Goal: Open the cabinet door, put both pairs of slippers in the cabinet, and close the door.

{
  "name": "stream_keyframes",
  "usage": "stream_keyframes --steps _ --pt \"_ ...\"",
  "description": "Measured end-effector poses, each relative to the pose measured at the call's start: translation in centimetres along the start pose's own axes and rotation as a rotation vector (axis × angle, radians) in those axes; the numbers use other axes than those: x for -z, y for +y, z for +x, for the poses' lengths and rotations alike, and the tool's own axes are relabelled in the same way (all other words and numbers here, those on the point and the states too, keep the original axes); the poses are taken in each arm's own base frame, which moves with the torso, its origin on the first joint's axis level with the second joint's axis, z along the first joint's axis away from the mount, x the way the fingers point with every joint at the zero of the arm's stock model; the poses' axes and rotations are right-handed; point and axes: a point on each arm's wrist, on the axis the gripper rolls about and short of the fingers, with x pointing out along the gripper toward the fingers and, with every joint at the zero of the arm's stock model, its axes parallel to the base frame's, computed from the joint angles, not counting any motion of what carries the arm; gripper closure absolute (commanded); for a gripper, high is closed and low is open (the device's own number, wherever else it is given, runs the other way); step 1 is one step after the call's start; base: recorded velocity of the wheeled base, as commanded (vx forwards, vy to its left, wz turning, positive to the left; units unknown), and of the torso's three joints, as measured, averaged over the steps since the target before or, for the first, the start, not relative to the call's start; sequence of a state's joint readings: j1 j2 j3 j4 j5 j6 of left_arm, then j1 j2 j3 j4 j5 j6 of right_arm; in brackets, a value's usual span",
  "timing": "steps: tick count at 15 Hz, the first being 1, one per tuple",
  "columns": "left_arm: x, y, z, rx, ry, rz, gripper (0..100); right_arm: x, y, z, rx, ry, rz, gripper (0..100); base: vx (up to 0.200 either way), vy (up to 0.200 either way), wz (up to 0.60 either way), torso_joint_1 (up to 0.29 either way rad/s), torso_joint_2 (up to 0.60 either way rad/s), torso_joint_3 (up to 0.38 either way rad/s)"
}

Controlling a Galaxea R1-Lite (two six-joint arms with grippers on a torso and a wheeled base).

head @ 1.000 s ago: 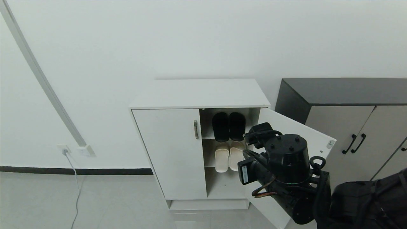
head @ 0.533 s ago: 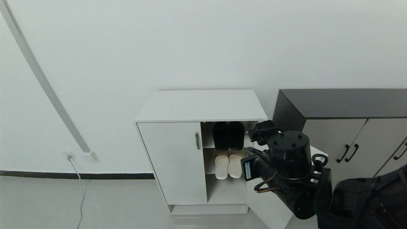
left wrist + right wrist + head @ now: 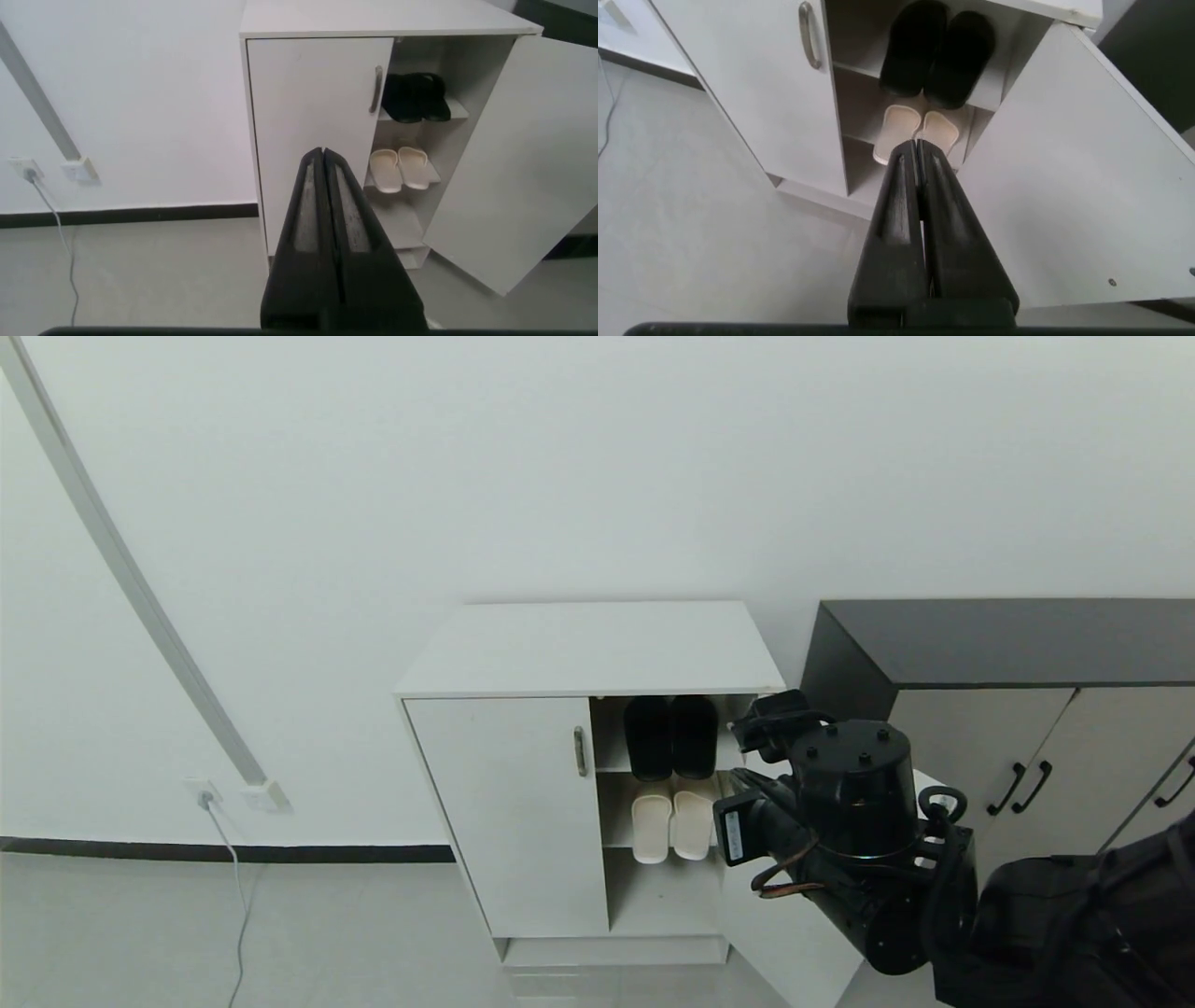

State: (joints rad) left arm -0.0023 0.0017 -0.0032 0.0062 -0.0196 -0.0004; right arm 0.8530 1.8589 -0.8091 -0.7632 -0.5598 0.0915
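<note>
White door just beside closed right claw, perhaps touching

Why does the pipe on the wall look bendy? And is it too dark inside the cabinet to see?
Head view: the pipe bows, likely the lens bending things near the edge; left wrist view: it looks straight. Right wrist view: the cabinet is shaded inside, but black slippers and white slippers show plainly.

Slipper pair on upper shelf, second pair apparently on middle shelf, door right
</note>
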Motion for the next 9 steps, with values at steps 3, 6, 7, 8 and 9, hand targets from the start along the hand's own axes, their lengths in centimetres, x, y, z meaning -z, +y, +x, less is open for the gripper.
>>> stream_keyframes --steps 3,6,7,8,9 --pt "0.0 0.0 0.0 0.0 0.0 0.0 100 0.02 -0.05 0.02 0.002 0.001 -0.002 100 0.0 0.0 -0.2 -0.001 0.0 -0.001" --pt "-0.01 0.0 0.0 -0.001 -0.001 0.0 100 0.02 -0.13 0.08 -0.007 0.003 -0.001 100 0.0 0.0 -0.6 0.002 0.0 0.001" --pt "0.02 0.0 0.0 0.002 0.001 0.0 100 0.0 -0.18 0.12 -0.008 0.002 0.0 100 0.0 0.0 -0.6 0.017 0.0 -0.007" --pt "0.01 0.0 0.0 -0.001 0.0 0.0 100 0.03 -0.34 0.22 -0.002 0.005 0.0 100 0.0 0.0 -0.6 0.002 0.0 -0.002" --pt "0.0 0.0 0.0 0.0 0.0 0.0 100 0.02 -0.34 0.22 -0.003 0.004 0.001 100 0.0 0.0 -0.6 -0.002 0.0 0.002"
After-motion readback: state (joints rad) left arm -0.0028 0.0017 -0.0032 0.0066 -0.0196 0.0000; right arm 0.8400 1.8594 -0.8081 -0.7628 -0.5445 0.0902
